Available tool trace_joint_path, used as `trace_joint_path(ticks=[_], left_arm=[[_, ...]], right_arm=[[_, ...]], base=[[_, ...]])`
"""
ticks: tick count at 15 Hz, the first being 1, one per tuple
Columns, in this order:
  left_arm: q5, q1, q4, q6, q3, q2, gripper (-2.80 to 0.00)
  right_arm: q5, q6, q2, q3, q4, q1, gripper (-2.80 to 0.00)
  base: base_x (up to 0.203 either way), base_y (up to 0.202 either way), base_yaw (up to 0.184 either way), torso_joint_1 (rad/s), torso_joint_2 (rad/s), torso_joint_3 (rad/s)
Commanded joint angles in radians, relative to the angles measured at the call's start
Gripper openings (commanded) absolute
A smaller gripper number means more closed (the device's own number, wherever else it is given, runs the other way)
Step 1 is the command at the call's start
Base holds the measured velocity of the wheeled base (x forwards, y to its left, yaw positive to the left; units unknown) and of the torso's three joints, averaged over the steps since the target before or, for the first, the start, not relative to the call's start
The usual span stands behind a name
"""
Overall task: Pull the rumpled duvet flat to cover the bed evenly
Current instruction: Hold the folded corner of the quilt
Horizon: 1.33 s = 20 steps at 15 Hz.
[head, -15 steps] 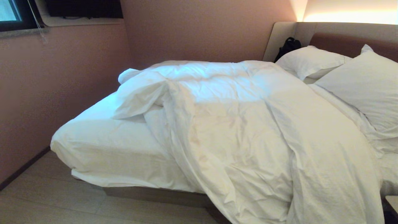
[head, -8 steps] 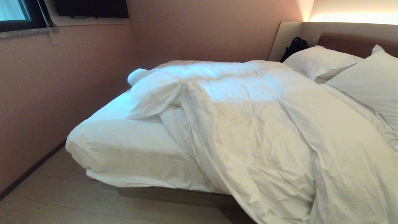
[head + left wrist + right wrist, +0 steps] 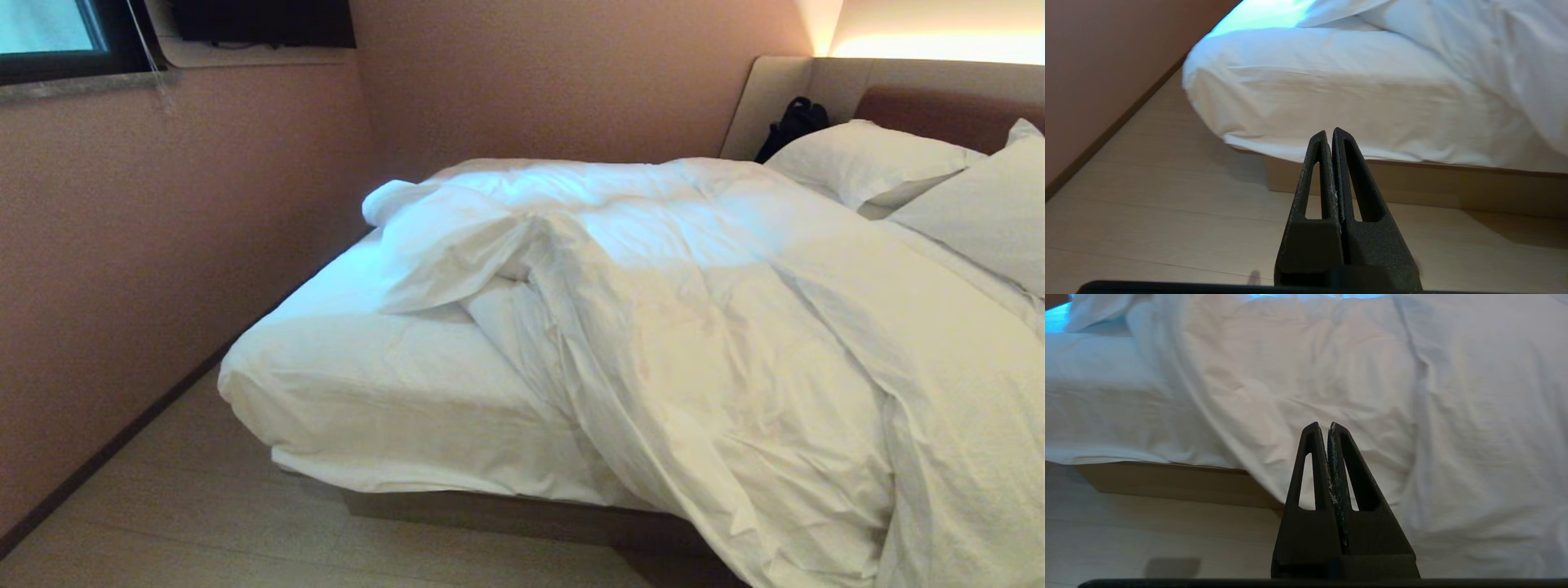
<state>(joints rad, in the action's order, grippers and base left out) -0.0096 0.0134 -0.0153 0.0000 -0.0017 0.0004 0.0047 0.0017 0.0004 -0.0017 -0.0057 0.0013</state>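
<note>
Duvet, white and heavily creased, lies bunched across the centre and right of the head view, covering the bed from just below the pillows down to the near edge, where it spills over the side toward the lower right corner of the frame. One corner of it is folded back on itself in a loose flap left of centre, leaving the fitted sheet bare over the left end of the mattress. Two pillows rest at the upper right against the padded headboard, with a dark bag wedged beside the farther pillow. A pink wall fills the left side, a window sits in the upper left corner, and pale wooden floor occupies the lower left. In the left wrist view, the left gripper appears at lower centre with its two black fingers pressed together on nothing, pointing at the sheeted mattress corner above the tan base. In the right wrist view, the right gripper is likewise closed and empty, its tips set against the hanging duvet, apart from the cloth.
</note>
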Motion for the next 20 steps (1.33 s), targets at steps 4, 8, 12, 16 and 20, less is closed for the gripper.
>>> trace_joint_path(ticks=[4, 8, 12, 16, 20], left_arm=[[0.000, 0.000, 0.000, 0.000, 0.000, 0.000, -2.80], [0.000, 0.000, 0.000, 0.000, 0.000, 0.000, -2.80], [0.000, 0.000, 0.000, 0.000, 0.000, 0.000, -2.80], [0.000, 0.000, 0.000, 0.000, 0.000, 0.000, -2.80], [0.000, 0.000, 0.000, 0.000, 0.000, 0.000, -2.80]], right_arm=[[0.000, 0.000, 0.000, 0.000, 0.000, 0.000, -2.80], [0.000, 0.000, 0.000, 0.000, 0.000, 0.000, -2.80], [0.001, 0.000, 0.000, 0.000, 0.000, 0.000, -2.80], [0.000, 0.000, 0.000, 0.000, 0.000, 0.000, -2.80], [0.001, 0.000, 0.000, 0.000, 0.000, 0.000, -2.80]], base=[[0.000, 0.194, 0.002, 0.003, 0.00, 0.004], [0.000, 0.194, 0.000, 0.000, 0.00, 0.002], [0.000, 0.195, 0.000, 0.002, 0.00, 0.002], [0.000, 0.178, 0.001, 0.001, 0.00, 0.004], [0.000, 0.022, -0.002, 0.001, 0.00, 0.002]])
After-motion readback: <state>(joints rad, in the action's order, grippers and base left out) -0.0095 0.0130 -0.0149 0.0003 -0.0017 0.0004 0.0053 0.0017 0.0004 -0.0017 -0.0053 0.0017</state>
